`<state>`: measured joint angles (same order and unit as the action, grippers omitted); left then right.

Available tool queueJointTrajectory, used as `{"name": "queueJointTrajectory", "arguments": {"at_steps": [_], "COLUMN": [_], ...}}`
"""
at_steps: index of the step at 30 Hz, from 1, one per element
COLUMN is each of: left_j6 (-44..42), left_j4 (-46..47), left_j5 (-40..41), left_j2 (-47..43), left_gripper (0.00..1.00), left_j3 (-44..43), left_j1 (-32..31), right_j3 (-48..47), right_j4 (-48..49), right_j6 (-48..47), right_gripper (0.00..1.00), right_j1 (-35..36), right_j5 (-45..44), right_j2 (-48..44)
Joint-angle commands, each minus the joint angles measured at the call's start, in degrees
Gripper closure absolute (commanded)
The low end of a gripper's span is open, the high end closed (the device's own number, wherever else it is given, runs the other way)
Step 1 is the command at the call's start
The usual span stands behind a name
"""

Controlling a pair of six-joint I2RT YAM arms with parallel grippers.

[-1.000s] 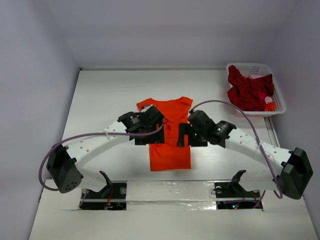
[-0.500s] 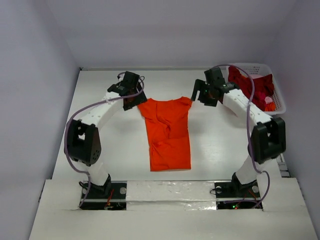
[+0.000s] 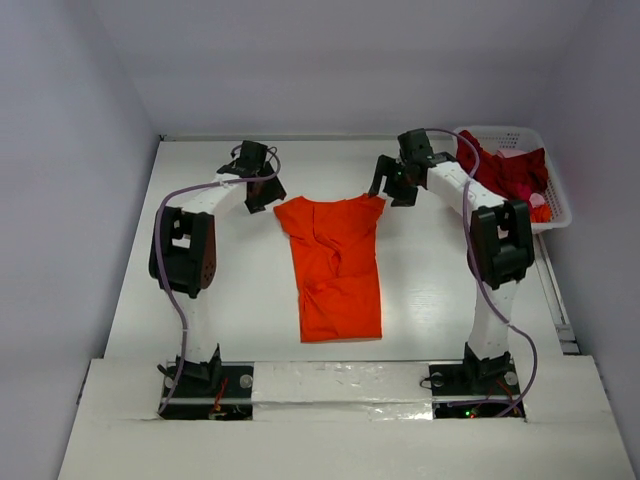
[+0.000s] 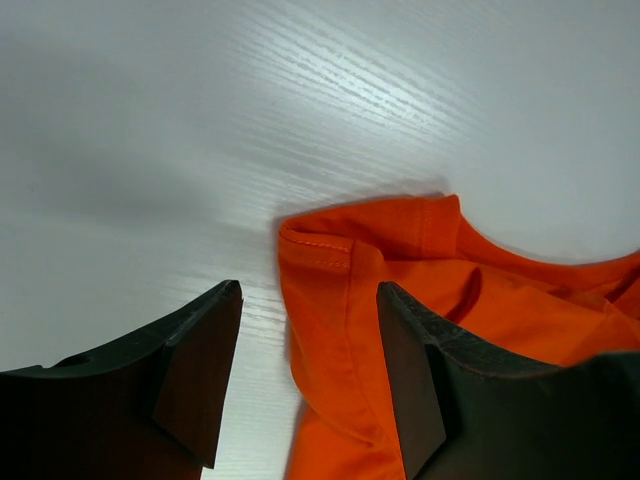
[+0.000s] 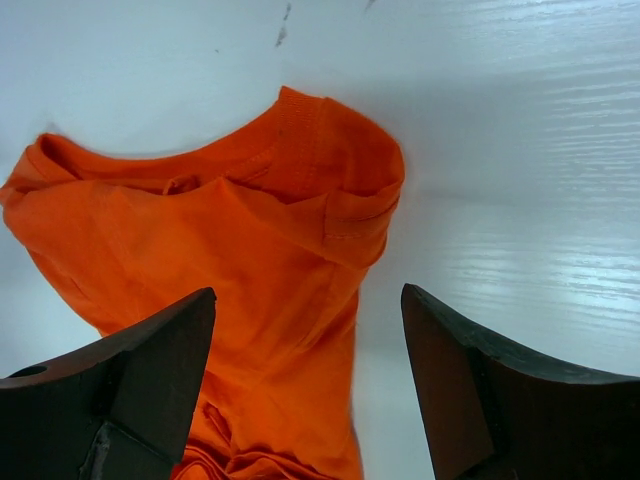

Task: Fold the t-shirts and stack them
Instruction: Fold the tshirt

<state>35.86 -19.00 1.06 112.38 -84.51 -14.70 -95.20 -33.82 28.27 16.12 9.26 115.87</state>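
Orange t-shirt (image 3: 337,270) laid out mid-frame, dark red t-shirts (image 3: 495,180) bunched up in the upper right

The orange one's lying flat on the white surface (image 3: 240,300), folded into a long narrow strip running from upper centre down to lower centre. The top end is a bit wider, with the corners sticking out left and right and their hems doubled over. There's a diagonal ridge of wrinkles across the middle, and the bottom edge looks pretty straight. The dark red ones are just a crumpled heap inside the white basket (image 3: 560,215), well apart from the orange one; can't tell how many.
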Motion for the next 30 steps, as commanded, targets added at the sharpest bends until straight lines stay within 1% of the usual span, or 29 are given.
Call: {"name": "queueJointTrajectory", "arguments": {"at_steps": [1, 7, 12, 21, 30], "left_j6": [-0.5, -1.0, -1.3, -1.5, -1.4], "left_j4": [2.6, 2.7, 1.2, 0.7, 0.7], "left_j5": [-2.6, -4.3, -4.9, -6.4, -7.1], "left_j2": [-1.1, -0.3, 1.0, 0.9, 0.9], "left_gripper": [0.47, 0.47, 0.47, 0.48, 0.50], "left_j3": [1.2, 1.0, -1.1, -1.8, -1.9], "left_j1": [0.6, 1.7, 1.7, 1.7, 2.2], "right_j3": [-3.8, -7.7, -10.0, -8.5, -4.8], "right_j4": [2.8, 2.0, 1.0, 2.5, 5.4], "right_j6": [0.6, 0.7, 0.5, 1.0, 2.1], "right_gripper": [0.20, 0.23, 0.24, 0.24, 0.24], "right_j1": [-1.9, -3.6, -4.1, -4.1, -4.1], "right_j5": [3.5, 4.0, 3.9, 4.7, 5.9], "right_j2": [0.9, 4.6, 7.6, 9.0, 8.6]}}
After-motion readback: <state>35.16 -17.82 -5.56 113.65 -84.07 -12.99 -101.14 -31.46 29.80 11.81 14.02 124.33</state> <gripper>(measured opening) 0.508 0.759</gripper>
